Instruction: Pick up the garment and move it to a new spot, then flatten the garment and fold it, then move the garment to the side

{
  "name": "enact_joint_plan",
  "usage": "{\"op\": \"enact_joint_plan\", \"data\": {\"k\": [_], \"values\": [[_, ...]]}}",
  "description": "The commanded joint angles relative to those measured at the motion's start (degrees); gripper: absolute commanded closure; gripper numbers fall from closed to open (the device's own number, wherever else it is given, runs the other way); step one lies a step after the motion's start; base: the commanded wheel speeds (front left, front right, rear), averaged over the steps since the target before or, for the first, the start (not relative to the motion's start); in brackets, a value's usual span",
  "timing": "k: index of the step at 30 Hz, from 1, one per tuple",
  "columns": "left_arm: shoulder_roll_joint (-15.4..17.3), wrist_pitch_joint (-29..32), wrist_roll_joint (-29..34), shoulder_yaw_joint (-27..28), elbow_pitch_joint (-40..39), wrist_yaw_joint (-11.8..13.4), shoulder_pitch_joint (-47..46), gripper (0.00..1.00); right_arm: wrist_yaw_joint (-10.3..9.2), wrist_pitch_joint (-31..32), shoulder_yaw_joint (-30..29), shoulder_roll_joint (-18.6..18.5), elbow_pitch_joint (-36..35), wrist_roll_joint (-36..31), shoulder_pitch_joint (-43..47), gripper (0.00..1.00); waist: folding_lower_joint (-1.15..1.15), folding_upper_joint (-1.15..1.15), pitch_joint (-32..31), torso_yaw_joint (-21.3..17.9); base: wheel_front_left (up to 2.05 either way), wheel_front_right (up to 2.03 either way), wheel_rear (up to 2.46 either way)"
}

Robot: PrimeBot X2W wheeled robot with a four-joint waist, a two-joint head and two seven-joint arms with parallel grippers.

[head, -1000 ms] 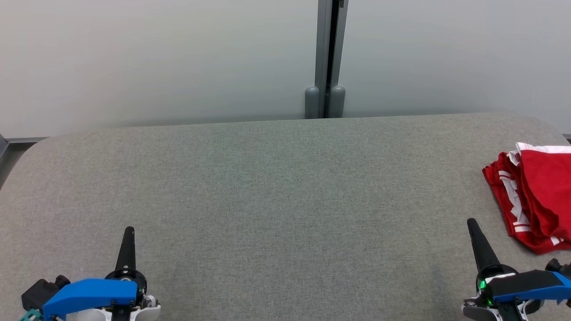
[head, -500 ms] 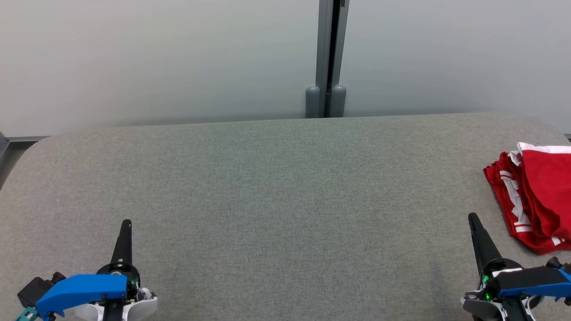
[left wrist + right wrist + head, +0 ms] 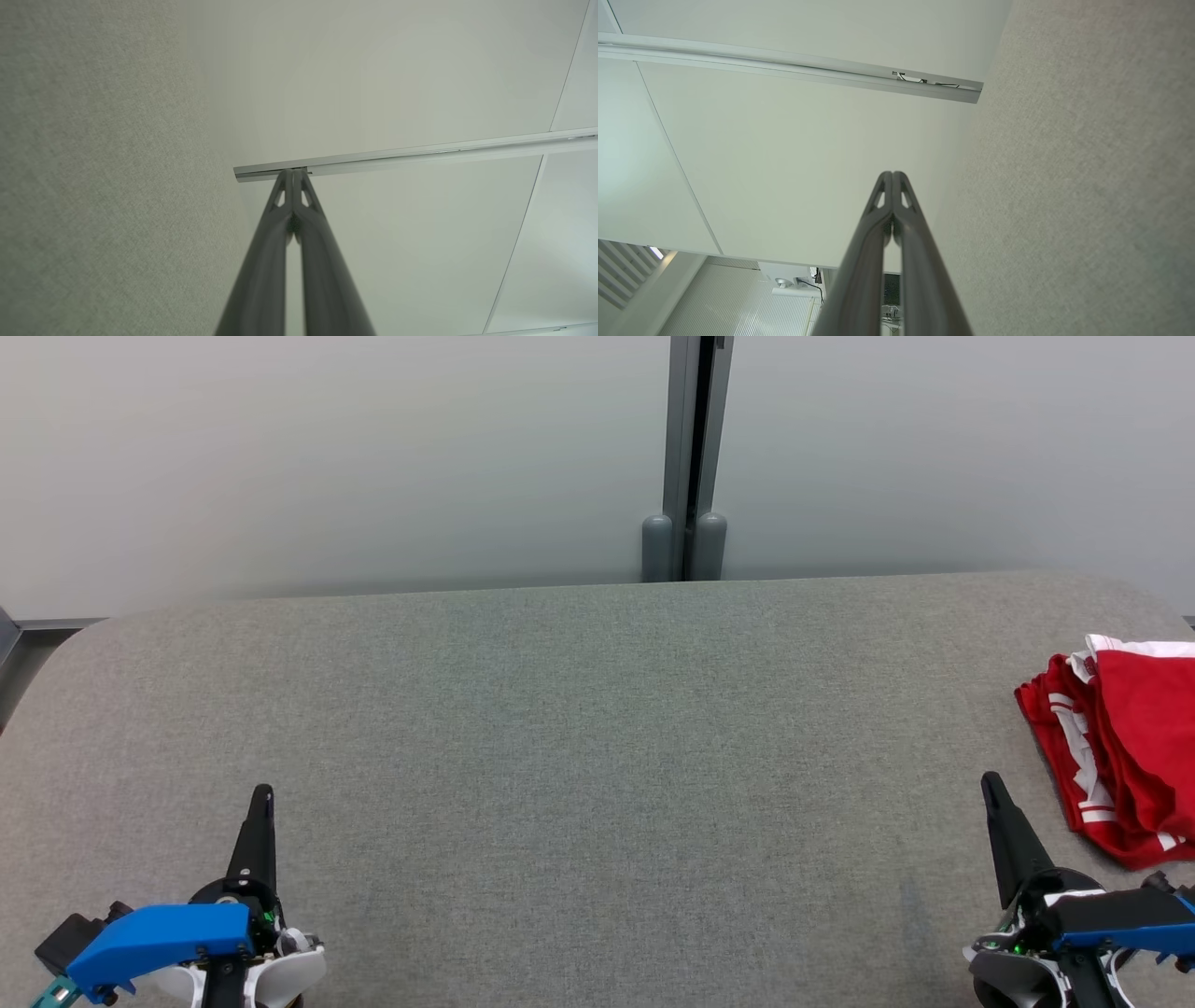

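Your left pincer [image 3: 263,793] and right pincer [image 3: 990,779], both pressed together and empty, rise slightly over the table. The garment [image 3: 1130,728] stays at the right edge (partly cropped), so the set-aside looks done.

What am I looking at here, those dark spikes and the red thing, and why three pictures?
A two-armed robot faces a grey padded table. One picture comes from its head camera, looking down. The dark spikes are its grippers, each two long fingers pressed shut: left gripper at lower left, right gripper at lower right. The other two pictures come from wrist cameras looking along those fingers. A red and white garment lies bunched at the table's right end. Nothing is held.
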Motion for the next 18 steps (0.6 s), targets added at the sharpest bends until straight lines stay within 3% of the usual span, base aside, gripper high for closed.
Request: {"op": "enact_joint_plan", "data": {"k": [1, 18], "values": [[-0.1, 0.5, -1.1, 0.6, -0.5, -0.1, -1.1, 1.0, 0.02, 0.2, -0.3, 0.1, 0.0, 1.4, -0.7, 1.0, 0.0, 0.0, 0.0, 0.0, 0.0, 0.0, 0.0], [-0.4, 2.2, -7.1, 1.3, -1.4, -0.1, -1.5, 1.0, 0.02, 1.1, -0.6, 0.3, 0.2, 7.7, -1.5, 1.0, 0.0, 0.0, 0.2, 0.2, 0.0, 0.0, 0.0]]}}
